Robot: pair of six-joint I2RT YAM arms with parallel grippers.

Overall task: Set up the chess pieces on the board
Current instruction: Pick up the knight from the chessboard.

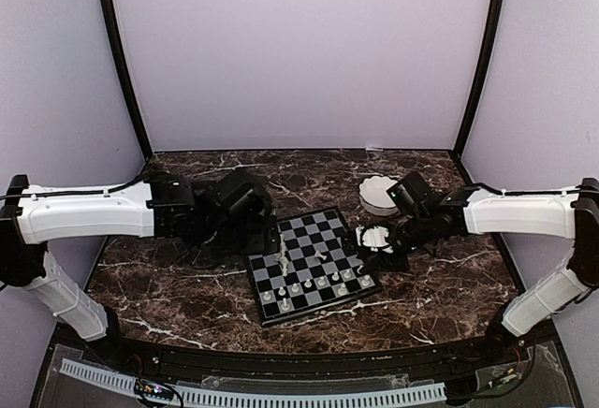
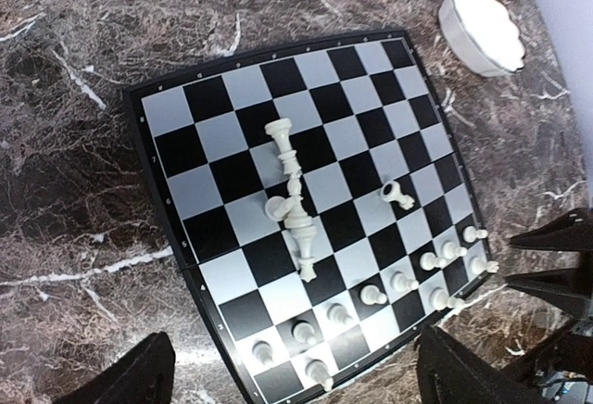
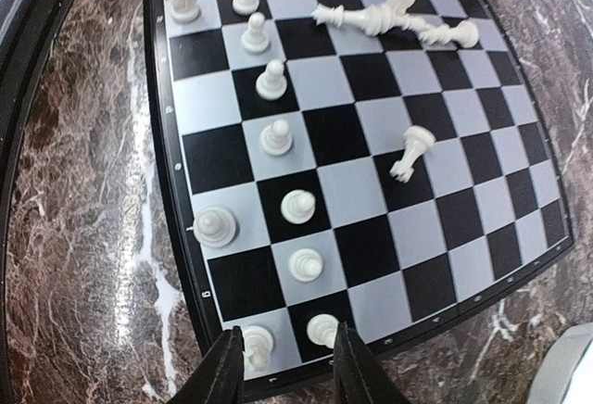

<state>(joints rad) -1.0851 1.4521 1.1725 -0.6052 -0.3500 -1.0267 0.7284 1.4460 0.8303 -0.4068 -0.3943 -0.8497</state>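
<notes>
Right wrist: right jaws parted, ungripped, about edge piece (image 3: 322,330) — risk of toppling on retreat; left jaws wide, empty.

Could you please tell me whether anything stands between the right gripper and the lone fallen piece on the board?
Probably. In the right wrist view, the nearest standing pawn is right by the right gripper, roughly on the line to the fallen piece. The squares beyond that pawn look bare.

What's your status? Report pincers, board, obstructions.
Left pincer open, empty. Right pincer open over board corner. Chess pieces partly set; several toppled mid-board. No obstruction seen.
</notes>
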